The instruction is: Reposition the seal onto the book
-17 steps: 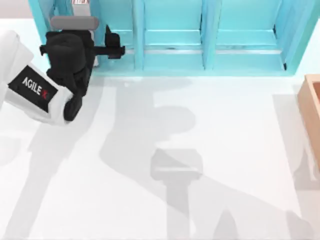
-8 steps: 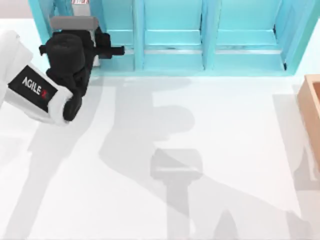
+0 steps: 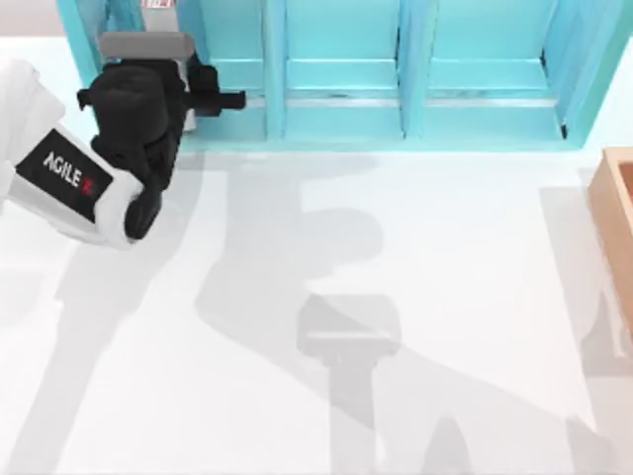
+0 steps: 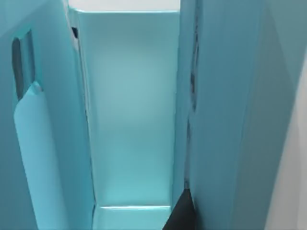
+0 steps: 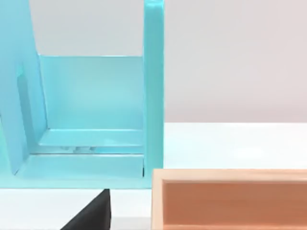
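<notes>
The seal is out of view. My left gripper [image 3: 206,94] is at the table's far left, up against the leftmost compartment of the light-blue shelf unit [image 3: 346,74]. The black wrist and white arm trail down and to the left of it. In the left wrist view I look into a narrow blue compartment [image 4: 129,110], with a black corner of the gripper [image 4: 180,215] at the picture's edge. In the right wrist view a black corner of my right gripper [image 5: 91,215] lies low beside a wooden box [image 5: 230,201].
The shelf unit spans the back of the table with several open compartments. The wooden box [image 3: 618,213] stands at the right edge, next to the shelf's end wall [image 5: 153,96]. The white tabletop [image 3: 396,297] carries only shadows of the arms.
The black part sticking out beside my left gripper has drawn in and turned slightly against the shelf front. The arm itself has hardly shifted.
</notes>
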